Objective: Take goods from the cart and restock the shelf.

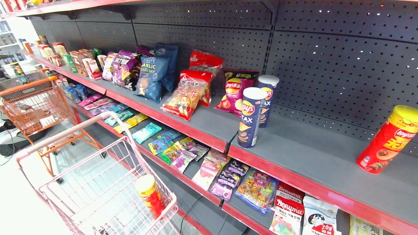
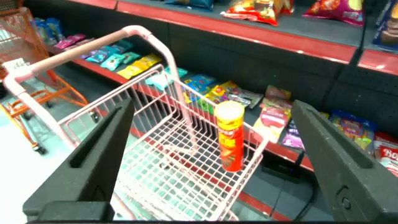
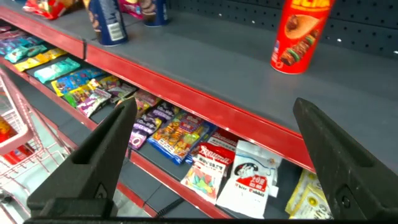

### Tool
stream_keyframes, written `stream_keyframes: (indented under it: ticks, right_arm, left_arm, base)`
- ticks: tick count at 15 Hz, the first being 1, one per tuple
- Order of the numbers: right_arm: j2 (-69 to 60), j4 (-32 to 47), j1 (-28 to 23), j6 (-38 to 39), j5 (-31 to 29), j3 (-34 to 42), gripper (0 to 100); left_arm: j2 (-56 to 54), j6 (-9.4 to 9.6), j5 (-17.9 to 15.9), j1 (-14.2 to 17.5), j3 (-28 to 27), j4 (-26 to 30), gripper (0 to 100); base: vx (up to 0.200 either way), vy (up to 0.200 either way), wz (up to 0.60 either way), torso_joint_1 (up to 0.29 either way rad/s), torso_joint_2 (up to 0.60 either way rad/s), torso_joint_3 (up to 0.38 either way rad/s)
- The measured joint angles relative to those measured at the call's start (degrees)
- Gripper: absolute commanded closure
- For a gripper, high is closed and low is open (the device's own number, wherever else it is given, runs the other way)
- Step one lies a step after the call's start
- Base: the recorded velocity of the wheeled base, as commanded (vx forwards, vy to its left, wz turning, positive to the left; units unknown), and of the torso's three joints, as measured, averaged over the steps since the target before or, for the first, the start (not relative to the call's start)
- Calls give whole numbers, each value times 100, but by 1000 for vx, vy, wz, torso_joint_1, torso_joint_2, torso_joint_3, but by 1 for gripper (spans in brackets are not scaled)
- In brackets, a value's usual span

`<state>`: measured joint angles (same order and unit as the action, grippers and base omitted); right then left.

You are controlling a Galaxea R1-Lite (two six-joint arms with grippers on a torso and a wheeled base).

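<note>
Red with a yellow lid, the can (image 1: 150,195) stands upright inside the pink cart (image 1: 98,182). It sits in the basket corner on the shelf side, close against the wire walls there. The basket floor around it is bare wire, and the cart's handle bar runs along the opposite end, away from the can. My left claw (image 2: 211,109) hangs above the basket with its fingers wide apart, gripping nothing, and the can shows between them farther down.

Just past the cart's rim is the shelf (image 1: 294,156), a grey board with a red front edge. Two blue cans (image 1: 249,117) stand upright on it, one behind the other. A second red can (image 1: 388,140) stands well to their right, near the pegboard wall (image 1: 343,65). Between the blue cans and that red one lies a broad stretch of bare grey board, running from the red edge back to the wall. My right claw (image 3: 214,106) hovers in front of the red edge, fingers spread and holding nothing.

Left of the blue cans, snack bags (image 1: 186,98) crowd the board up to its edge. Below, flat packets (image 1: 225,179) line the lower shelf. An orange cart (image 1: 36,104) stands farther left, apart from the pink one.
</note>
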<state>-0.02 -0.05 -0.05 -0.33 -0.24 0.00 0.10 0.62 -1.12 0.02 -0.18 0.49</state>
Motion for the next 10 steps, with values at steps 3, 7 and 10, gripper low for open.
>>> stream_keyframes:
  ticks: [3,7,10]
  right_arm:
    - [0,5,2,6,-2,0,0]
    - [0,7,5,20,-2,0,0]
    - [0,5,7,17,-2,0,0]
  left_arm:
    - [0,0,0,5,0,-6,0]
    - [0,0,-2,5,2,0,0]
    - [0,0,-2,7,2,-5,0]
  base:
    - [0,0,0,-55,124,70]
    - [0,0,0,-135,330,179]
    - [0,0,0,-144,351,196]
